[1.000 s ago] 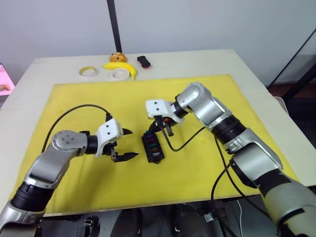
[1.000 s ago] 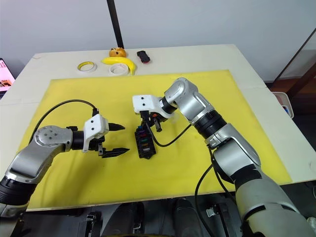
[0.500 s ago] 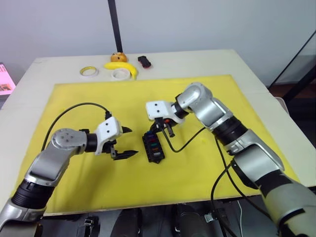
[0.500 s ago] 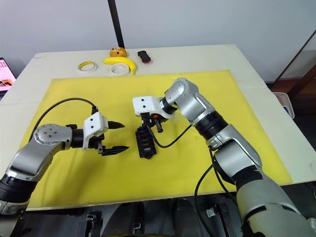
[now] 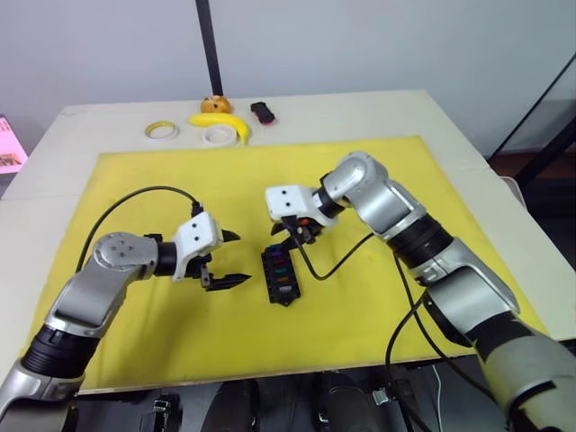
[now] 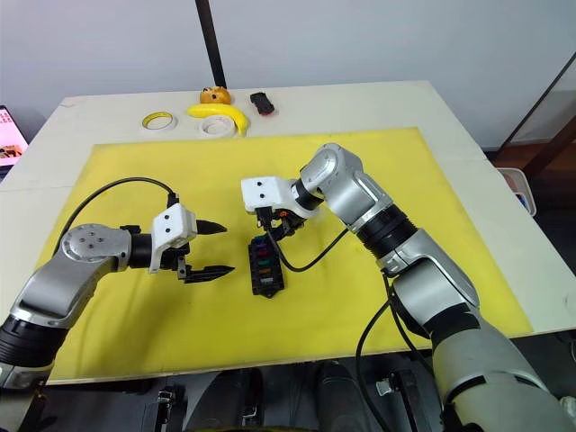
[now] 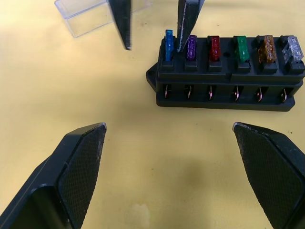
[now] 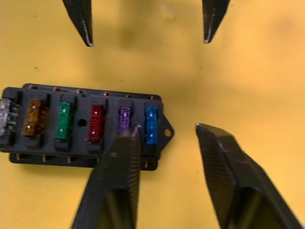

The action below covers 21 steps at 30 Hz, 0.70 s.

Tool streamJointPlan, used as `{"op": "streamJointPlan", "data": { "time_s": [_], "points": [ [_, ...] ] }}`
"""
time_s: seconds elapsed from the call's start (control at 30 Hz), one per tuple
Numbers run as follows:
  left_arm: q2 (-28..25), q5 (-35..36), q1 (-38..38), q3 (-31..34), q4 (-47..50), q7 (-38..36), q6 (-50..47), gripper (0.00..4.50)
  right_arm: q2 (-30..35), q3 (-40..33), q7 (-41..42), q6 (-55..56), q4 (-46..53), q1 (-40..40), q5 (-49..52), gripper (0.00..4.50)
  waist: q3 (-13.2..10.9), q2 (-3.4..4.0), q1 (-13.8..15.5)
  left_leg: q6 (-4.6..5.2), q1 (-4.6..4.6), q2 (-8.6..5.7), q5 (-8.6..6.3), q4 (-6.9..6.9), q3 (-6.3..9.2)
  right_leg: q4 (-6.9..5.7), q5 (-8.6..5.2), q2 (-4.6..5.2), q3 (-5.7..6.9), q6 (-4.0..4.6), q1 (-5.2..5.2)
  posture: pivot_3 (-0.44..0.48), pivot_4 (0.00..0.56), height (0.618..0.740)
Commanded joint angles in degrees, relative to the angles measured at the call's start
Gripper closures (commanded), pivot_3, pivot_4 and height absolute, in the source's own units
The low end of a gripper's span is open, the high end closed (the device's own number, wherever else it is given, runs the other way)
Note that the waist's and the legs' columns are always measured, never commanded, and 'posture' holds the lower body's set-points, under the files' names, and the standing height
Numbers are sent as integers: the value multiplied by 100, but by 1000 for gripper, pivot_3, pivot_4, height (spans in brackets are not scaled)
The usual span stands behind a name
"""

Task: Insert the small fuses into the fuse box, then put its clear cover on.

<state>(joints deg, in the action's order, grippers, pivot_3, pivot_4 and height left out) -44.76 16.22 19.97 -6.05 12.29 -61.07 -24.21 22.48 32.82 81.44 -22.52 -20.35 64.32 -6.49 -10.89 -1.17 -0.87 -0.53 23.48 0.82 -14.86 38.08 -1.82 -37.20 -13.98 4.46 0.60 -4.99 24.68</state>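
Observation:
The black fuse box (image 5: 281,274) lies on the yellow mat (image 5: 162,180), between my two grippers. Several small fuses stand in its slots in one row, from blue (image 7: 168,45) and purple (image 7: 191,46) through red, green and amber to a clear one (image 7: 291,47). My right gripper (image 8: 167,128) hangs open over the box's blue end, one finger (image 8: 119,181) above the purple fuse, holding nothing. My left gripper (image 5: 238,258) is open beside the box's long side, a short gap away. The clear cover (image 7: 88,16) lies on the mat just beyond the right gripper (image 7: 154,47).
At the table's far edge lie a banana (image 5: 223,121), two tape rolls (image 5: 161,131) (image 5: 216,135), a small black-and-red object (image 5: 262,112) and an orange toy (image 5: 214,103). Black cables loop from both wrists over the mat.
The right gripper's fingers have shifted slightly at the box's far end, and the box sits a touch nearer the table's front. The left gripper has hardly moved.

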Motion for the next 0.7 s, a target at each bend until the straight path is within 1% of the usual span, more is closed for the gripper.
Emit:
{"op": "streamJointPlan", "data": {
  "time_s": [0.03, 0.47, 0.63, 0.7],
  "points": [
    [-18, -32, 100, 25, 35, -24, 131, 0, -20, -182, -17, -53, 135, 124, 62, 2550, 0, 0, 0, 0, 0, 0, 0, 0, 0, 0, 0, 0, 0, 0, 0, 0, 150, 740],
    [-2, -91, 282, 39, -227, -112, 252, 0, 110, -438, 248, -212, 254, 356, 374, 2550, 0, 0, 0, 0, 0, -1, 0, 0, 0, 0, 0, 0, 0, 0, 0, 0, 150, 740],
    [-27, -77, 334, 65, -264, -170, 247, 0, 335, -636, 609, -402, 706, 262, 747, 2550, 0, 0, 2, 0, 0, -1, 0, 0, -1, 1, 0, 0, 0, 0, 0, 0, 150, 740],
    [-32, -60, 364, 84, -271, -185, 225, 0, 347, -723, 559, -441, 794, 174, 845, 2550, 0, 0, 4, 0, 0, 0, 0, 0, 0, 0, 0, 0, 1, 0, 0, 0, 150, 740]
  ]
}}
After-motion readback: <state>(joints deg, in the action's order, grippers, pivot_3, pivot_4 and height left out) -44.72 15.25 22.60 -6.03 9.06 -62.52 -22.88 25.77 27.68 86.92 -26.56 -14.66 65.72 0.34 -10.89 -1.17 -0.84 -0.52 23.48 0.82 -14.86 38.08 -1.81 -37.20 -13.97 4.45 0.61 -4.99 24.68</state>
